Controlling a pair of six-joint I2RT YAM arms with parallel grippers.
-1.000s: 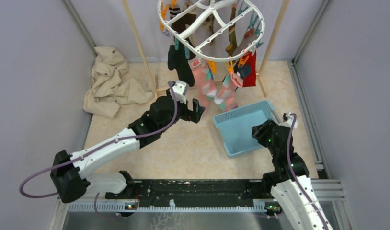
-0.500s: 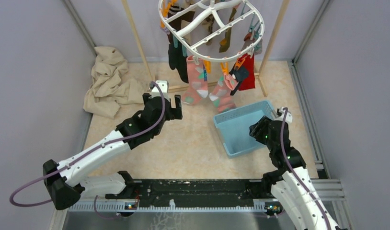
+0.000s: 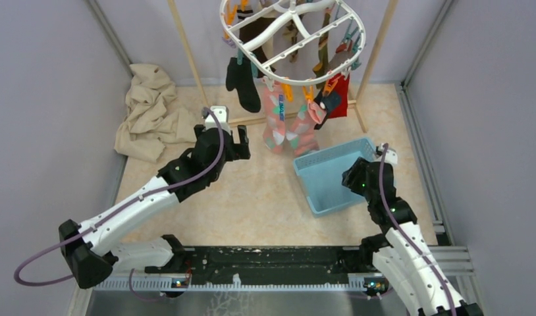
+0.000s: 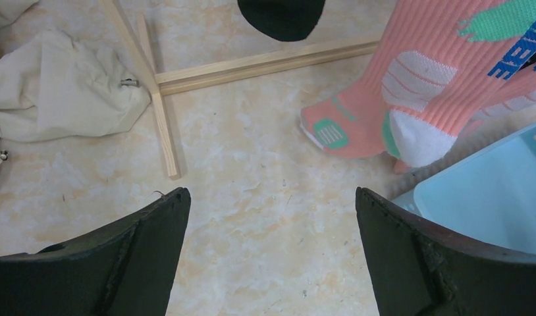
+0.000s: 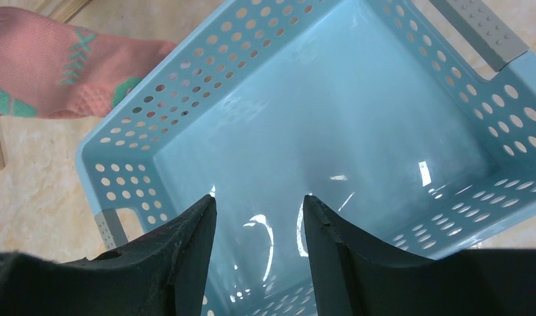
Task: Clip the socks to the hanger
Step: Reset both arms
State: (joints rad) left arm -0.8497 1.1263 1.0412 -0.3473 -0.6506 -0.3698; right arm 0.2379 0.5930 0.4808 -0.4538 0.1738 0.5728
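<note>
The left pincer (image 3: 236,141) sits left of centre in the overhead view, high over the pale floor, with its two fingers spread wide and nothing between them. In its own wrist view the left pincer (image 4: 270,192) frames bare floor; the rounded toe of the dark sock (image 4: 282,13) hangs at the top edge, and the pink patterned socks (image 4: 410,85) dangle at the upper right, just above a corner of the blue basket (image 4: 489,204).

The right pincer (image 3: 353,178) is at the lower right of the overhead view, pointing down over the basket (image 3: 331,150). Its fingers stand apart with a clear gap and hold nothing. Seen from its wrist, the right pincer (image 5: 259,199) looks onto the basket's glossy bottom and perforated wall (image 5: 140,151), with a pink sock (image 5: 48,66) at the upper left.

The hanger (image 3: 361,31) hangs at the top centre of the overhead view, tilted, with orange and teal pegs along its rim. The dark sock (image 3: 245,89) hangs from its left side, apart from both pincers. The red sock (image 3: 342,99) hangs from its right side, near the right-hand wooden pole. The pink patterned socks (image 3: 285,125) hang between them, lower down.

A crumpled beige cloth (image 3: 153,112) lies at the upper left, beside the wooden rack (image 3: 186,59).
</note>
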